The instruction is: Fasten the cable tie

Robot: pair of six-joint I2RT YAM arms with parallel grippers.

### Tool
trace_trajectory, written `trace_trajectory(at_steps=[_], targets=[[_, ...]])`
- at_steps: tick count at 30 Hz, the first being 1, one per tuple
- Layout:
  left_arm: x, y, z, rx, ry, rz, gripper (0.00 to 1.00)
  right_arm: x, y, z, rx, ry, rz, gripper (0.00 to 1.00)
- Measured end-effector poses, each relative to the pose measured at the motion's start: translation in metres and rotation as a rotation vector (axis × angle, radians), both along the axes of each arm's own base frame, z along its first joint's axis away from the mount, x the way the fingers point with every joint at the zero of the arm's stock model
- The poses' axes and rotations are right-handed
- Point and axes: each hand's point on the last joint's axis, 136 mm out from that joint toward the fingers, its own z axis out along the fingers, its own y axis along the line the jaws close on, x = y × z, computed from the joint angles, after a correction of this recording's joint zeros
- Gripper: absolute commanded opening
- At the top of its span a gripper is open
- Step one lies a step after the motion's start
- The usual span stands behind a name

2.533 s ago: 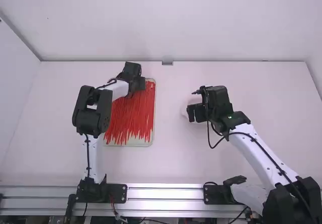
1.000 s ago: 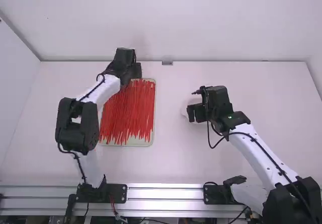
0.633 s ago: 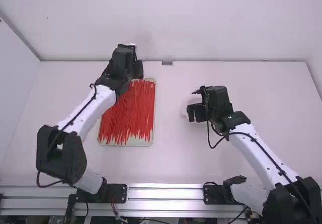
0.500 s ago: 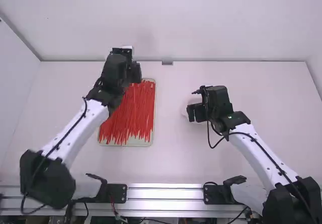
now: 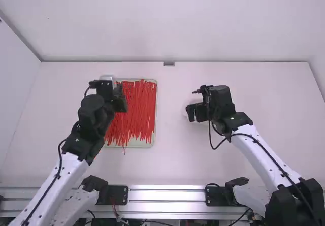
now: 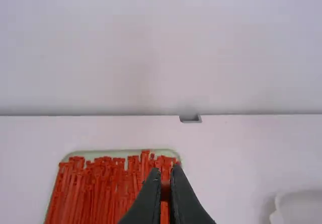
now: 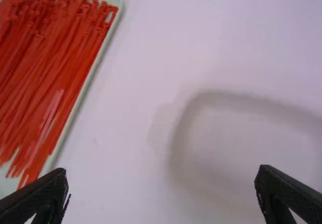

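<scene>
Many red cable ties (image 5: 138, 111) lie side by side in a pale green tray (image 5: 152, 143) on the left half of the white table. My left gripper (image 5: 120, 104) is raised over the tray's left part. In the left wrist view its fingers (image 6: 151, 201) are shut on one red cable tie (image 6: 164, 191), with the tray's far end (image 6: 108, 176) below them. A thin red strand (image 5: 123, 148) reaches past the tray's near edge. My right gripper (image 5: 195, 112) stands open near the table's middle, its fingers (image 7: 43, 194) spread wide above a white dish (image 7: 241, 143).
The white dish (image 5: 187, 113) lies beneath my right gripper and also shows as a corner (image 6: 297, 206) in the left wrist view. A small grey notch (image 5: 168, 62) sits at the table's far edge. Bare table stretches to the right and front.
My left arm has drawn back from the tray's far end toward the camera and risen, fingers shut on a red tie. The right arm has barely moved.
</scene>
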Motion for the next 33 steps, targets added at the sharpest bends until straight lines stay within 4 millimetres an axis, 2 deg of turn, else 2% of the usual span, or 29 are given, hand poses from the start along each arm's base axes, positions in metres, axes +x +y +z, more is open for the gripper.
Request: trace_trajectory(at_steps=[6,8,16,23,26,33], targets=[[-0.006,-0.004,-0.023,-0.014,0.026,-0.025,0.02,-0.001,0.011,0.006,0.04,-0.016,0.061,0.99],[-0.006,-0.007,-0.024,-0.019,0.024,-0.043,0.02,-0.001,0.013,0.007,0.046,-0.023,0.073,0.99],[0.009,-0.032,-0.01,-0.064,-0.054,-0.161,0.02,0.005,0.033,0.027,0.119,-0.104,0.168,0.99],[0.019,-0.057,-0.004,-0.114,-0.086,-0.278,0.02,0.006,0.057,0.054,0.216,-0.21,0.302,0.99],[0.023,-0.067,0.006,-0.127,-0.094,-0.33,0.02,0.005,0.066,0.068,0.26,-0.258,0.356,0.99],[0.027,-0.092,0.054,-0.176,-0.179,-0.467,0.02,0.0,0.083,0.096,0.345,-0.357,0.468,0.99]])
